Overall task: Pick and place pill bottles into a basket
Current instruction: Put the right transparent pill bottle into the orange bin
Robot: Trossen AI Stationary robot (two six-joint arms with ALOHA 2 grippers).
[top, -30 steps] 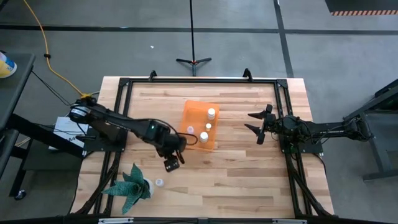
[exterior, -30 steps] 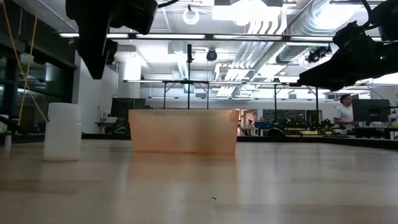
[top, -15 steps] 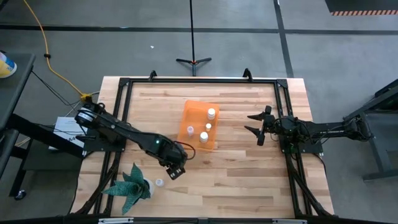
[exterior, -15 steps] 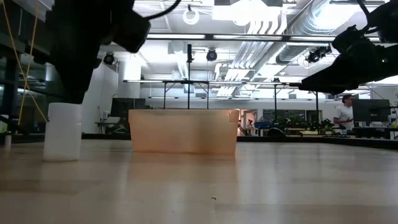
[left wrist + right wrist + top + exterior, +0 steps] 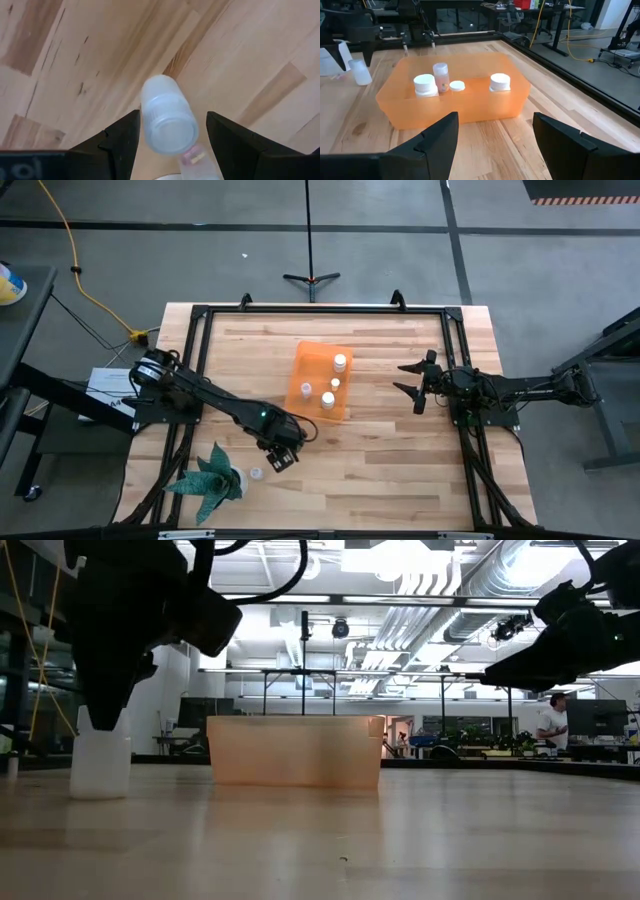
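Note:
One white pill bottle point(image 5: 256, 473) stands upright on its base on the table near the front left; it also shows in the low view point(image 5: 100, 755). My left gripper point(image 5: 280, 455) is open just above it, and in the left wrist view its fingers stand either side of the bottle point(image 5: 167, 122) with gaps showing. The orange basket point(image 5: 320, 383) sits mid-table with several white bottles standing in it point(image 5: 425, 84). My right gripper point(image 5: 415, 385) is open and empty, hovering right of the basket.
A green spiky plant in a white pot point(image 5: 210, 478) stands just left of the bottle, close to my left gripper. Black frame rails point(image 5: 195, 360) run along the table's sides. Bare wood lies between the basket and the near edge.
My left gripper has gone from beside the basket toward the table's near edge and down, and now hangs over the bottle. The bottle has stayed where it was.

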